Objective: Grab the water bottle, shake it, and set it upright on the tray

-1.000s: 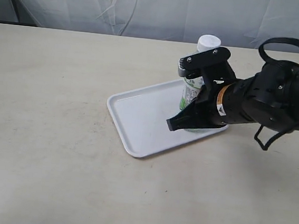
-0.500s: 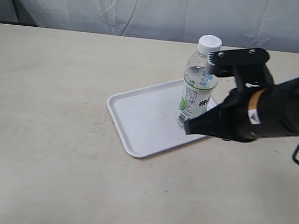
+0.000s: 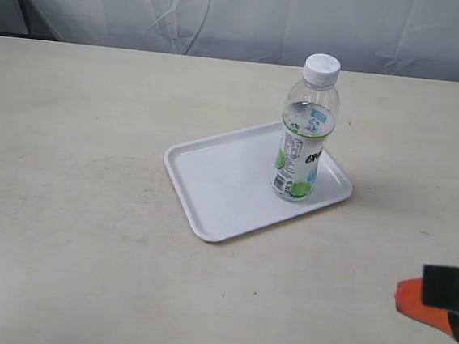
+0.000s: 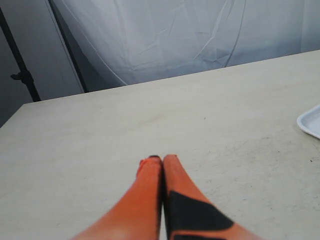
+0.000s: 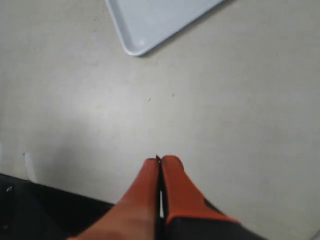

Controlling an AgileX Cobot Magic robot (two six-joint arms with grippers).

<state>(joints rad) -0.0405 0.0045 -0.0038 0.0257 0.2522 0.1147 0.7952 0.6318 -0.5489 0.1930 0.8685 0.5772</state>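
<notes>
left gripper (image 4: pixel 159 159) fingers pressed together, nothing held. right gripper (image 5: pixel 160 160) same: orange fingers closed, empty, above table.

**A:** What is carrying everything here?

**B:** A wide, pale beige table (image 3: pixel 77 230) is stretching across the whole exterior view. Its matte top is showing faint scuffs and a few small dark specks.

**A:** And what is lying directly on it?

**B:** A white rectangular tray (image 3: pixel 220 189) with rounded corners and a low raised rim. It is sitting flat, a little right of the middle, and lying skewed to the table's far edge, with one corner pointing toward the camera.

**A:** Is it reaching any edge?

**B:** No, it is resting well inside, with tabletop showing on every side of it.
</notes>
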